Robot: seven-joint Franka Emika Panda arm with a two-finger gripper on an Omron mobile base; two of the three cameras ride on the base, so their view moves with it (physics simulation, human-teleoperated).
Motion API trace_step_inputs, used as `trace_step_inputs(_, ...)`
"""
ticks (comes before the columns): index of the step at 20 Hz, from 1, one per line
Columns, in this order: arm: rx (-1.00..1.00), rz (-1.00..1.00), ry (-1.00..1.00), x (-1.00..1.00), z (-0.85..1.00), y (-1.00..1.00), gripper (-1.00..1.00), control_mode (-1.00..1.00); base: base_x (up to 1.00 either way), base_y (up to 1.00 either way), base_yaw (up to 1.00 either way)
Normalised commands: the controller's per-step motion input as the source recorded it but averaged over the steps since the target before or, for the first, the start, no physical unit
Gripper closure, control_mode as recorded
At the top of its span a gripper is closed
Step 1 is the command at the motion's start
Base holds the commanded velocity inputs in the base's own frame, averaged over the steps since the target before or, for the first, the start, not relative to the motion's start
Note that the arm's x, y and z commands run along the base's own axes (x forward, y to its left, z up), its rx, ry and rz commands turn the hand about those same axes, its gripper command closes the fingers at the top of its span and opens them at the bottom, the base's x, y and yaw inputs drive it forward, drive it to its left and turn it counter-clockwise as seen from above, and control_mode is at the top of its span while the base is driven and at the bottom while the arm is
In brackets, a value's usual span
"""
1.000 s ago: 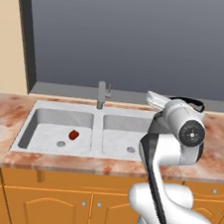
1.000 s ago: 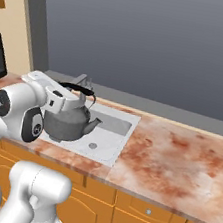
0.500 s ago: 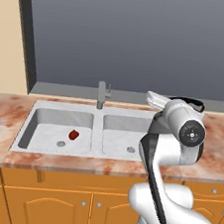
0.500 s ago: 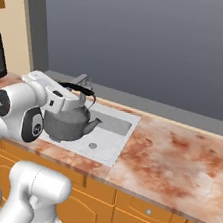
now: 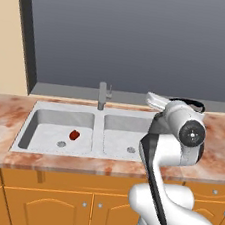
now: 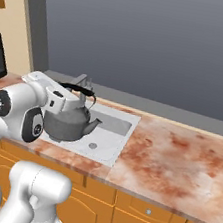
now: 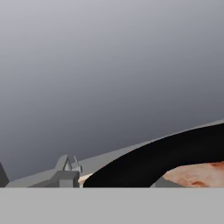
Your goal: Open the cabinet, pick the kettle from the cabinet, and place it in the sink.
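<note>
The kettle (image 6: pixel 70 121) hangs in front of the sink (image 6: pixel 109 144), clear of the bowl floor and well short of the faucet (image 6: pixel 82 82), carried by its thin black arched handle (image 6: pixel 78 88). In the right base view the claw (image 6: pixel 64 100) sits at the top of that handle, clamped on it with the jaws only narrowly apart; in the hand view the handle (image 7: pixel 162 155) sweeps as a thick black arc across the lower frame, with the faucet (image 7: pixel 67 168) beyond. The body looks like rigid grey metal with a short spout (image 6: pixel 94 125) pointing right, so it should keep its shape, but a smooth round handle lets the pot swing or pivot under the grip, and its weight hangs below the hold point. I judge the crown of the arch to be the best hold, since it keeps the body level. In the left base view the arm hides the kettle; a small red object (image 5: pixel 74 135) lies in the left bowl, well apart from it. The reddish marble worktop (image 6: pixel 177 159) surrounds the sink. No brand, label or writing can be read anywhere on the kettle or fittings.
</note>
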Motion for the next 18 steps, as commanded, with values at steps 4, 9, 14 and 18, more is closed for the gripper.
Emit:
trace_step_inputs(4, 0.00, 0.00, 0.00, 0.00, 0.00, -0.01, 1.00, -1.00, 0.00, 0.00, 0.00)
trace_step_inputs(9, 0.06, 0.00, 0.06, 0.07, 0.00, -0.09, 1.00, -1.00, 0.00, 0.00, 0.00)
trace_step_inputs(14, 0.09, 0.03, 0.22, 0.21, 0.00, -0.13, 1.00, -1.00, 0.00, 0.00, 0.00)
trace_step_inputs(18, 0.07, 0.13, 0.17, 0.20, -0.01, -0.15, 1.00, -1.00, 0.00, 0.00, 0.00)
